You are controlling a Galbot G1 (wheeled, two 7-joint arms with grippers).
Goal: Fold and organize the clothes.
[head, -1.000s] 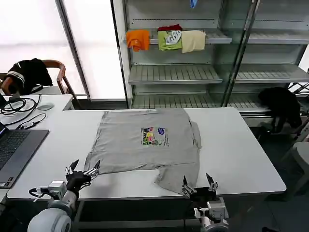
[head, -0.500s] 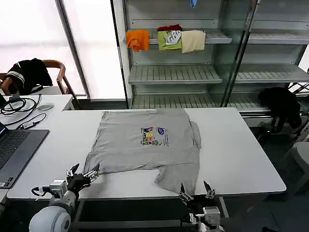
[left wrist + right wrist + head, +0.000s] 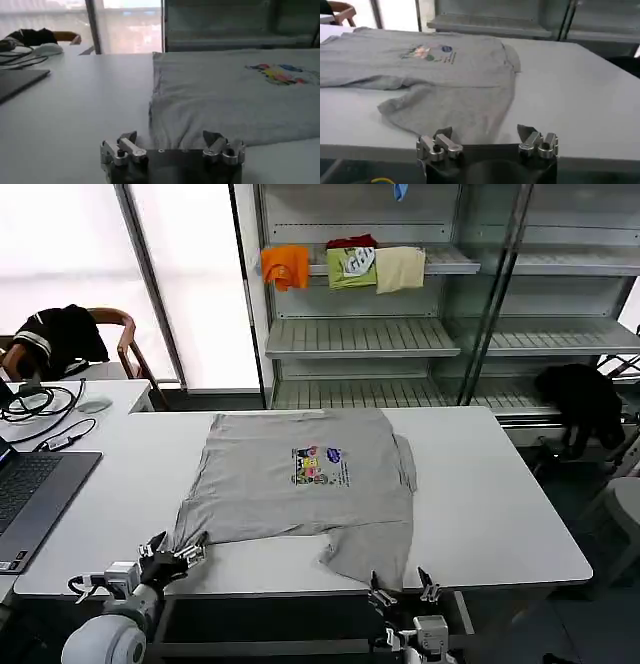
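Observation:
A light grey short-sleeved shirt (image 3: 305, 484) with a small multicoloured chest print (image 3: 319, 465) lies spread on the white table (image 3: 490, 504), its lower part rumpled toward the front edge. My left gripper (image 3: 174, 551) is open at the front left, just short of the shirt's near left corner (image 3: 200, 115). My right gripper (image 3: 399, 586) is open just above the front edge, in front of the rumpled flap (image 3: 450, 107). Neither holds anything.
A laptop (image 3: 30, 494), cables and a mouse (image 3: 92, 405) sit on the left desk. A chair with a black garment (image 3: 60, 334) stands behind it. Shelves (image 3: 400, 334) at the back hold folded orange, green and cream clothes. A black garment (image 3: 580, 399) hangs at right.
Both grippers have moved lower, close to the shirt's front edge. The shirt has not moved.

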